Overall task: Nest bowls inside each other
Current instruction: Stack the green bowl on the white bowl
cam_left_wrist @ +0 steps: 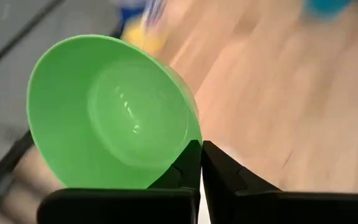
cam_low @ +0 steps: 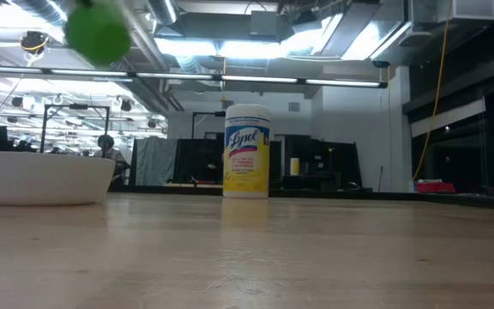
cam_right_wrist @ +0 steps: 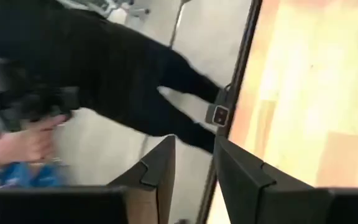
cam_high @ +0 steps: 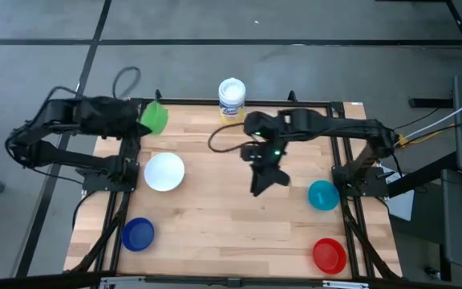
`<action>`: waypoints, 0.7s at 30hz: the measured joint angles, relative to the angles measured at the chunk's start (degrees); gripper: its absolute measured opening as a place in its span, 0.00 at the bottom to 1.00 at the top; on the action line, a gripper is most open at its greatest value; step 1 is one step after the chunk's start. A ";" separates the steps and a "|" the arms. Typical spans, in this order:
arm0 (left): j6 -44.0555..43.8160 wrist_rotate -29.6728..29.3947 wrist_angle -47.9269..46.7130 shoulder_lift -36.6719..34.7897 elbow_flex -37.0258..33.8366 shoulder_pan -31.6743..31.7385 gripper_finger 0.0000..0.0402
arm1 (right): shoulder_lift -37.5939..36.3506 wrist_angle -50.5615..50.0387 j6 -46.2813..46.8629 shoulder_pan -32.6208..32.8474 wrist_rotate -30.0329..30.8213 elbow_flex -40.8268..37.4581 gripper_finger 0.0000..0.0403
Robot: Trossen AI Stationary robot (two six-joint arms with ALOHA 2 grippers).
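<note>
My left gripper (cam_high: 140,119) is shut on the green bowl (cam_high: 155,117) above the table's far left corner. In the low view the green bowl (cam_low: 99,33) hangs high over the tabletop. The white bowl (cam_high: 164,172) rests on its base at the left, the blue bowl (cam_high: 138,234) near the front left, the teal bowl (cam_high: 322,195) at the right and the red bowl (cam_high: 329,255) at the front right. My right gripper (cam_high: 267,181) hovers over the table's middle, open (cam_right_wrist: 194,146), with nothing between its fingers. My left gripper pinches the green bowl's rim (cam_left_wrist: 190,138) between its two fingers. One finger (cam_left_wrist: 182,171) lies on the inner side of the wall and the other on the outer side. The bowl is lifted clear of the table and tipped onto its side.
A tall yellow canister with a white lid (cam_high: 231,99) stands at the middle of the far edge. Bare wood lies between the white bowl and the teal bowl. Black frame rails (cam_high: 127,185) run along the table's left and right sides.
</note>
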 joint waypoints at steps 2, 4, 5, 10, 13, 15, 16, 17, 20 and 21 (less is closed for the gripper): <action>-1.59 -0.54 -5.83 1.54 -0.04 -0.38 0.00 | -3.22 0.76 1.10 0.98 3.73 0.02 0.27; -3.85 -0.58 -8.92 2.41 -1.18 -2.03 0.00 | -6.42 0.96 2.30 2.01 9.10 0.07 0.26; -5.26 -0.59 -9.58 2.72 -2.23 -3.17 0.00 | -7.74 1.05 2.76 2.45 11.74 0.07 0.25; -13.21 -1.77 -7.56 3.54 -9.74 -10.80 0.00 | -15.05 4.07 7.11 5.14 22.38 0.07 0.24; -17.48 -2.51 -3.80 5.68 -15.42 -15.62 0.00 | -18.57 6.74 8.43 7.52 27.93 0.07 0.24; -20.27 -3.67 -0.11 8.29 -18.66 -18.58 0.00 | -20.39 7.45 9.04 9.04 31.51 0.07 0.24; -21.69 -4.06 1.27 9.64 -19.92 -19.84 0.00 | -21.19 7.66 9.45 9.72 33.15 0.07 0.25; -23.02 -4.43 2.08 11.13 -20.82 -21.02 0.00 | -21.88 7.62 9.84 10.42 34.57 0.07 0.25; -26.01 -4.71 5.51 16.24 -21.99 -24.15 0.00 | -23.18 7.60 10.85 12.16 37.12 0.07 0.25; -26.89 -4.67 6.03 17.81 -22.01 -25.15 0.00 | -23.43 7.62 11.09 12.62 37.37 0.07 0.25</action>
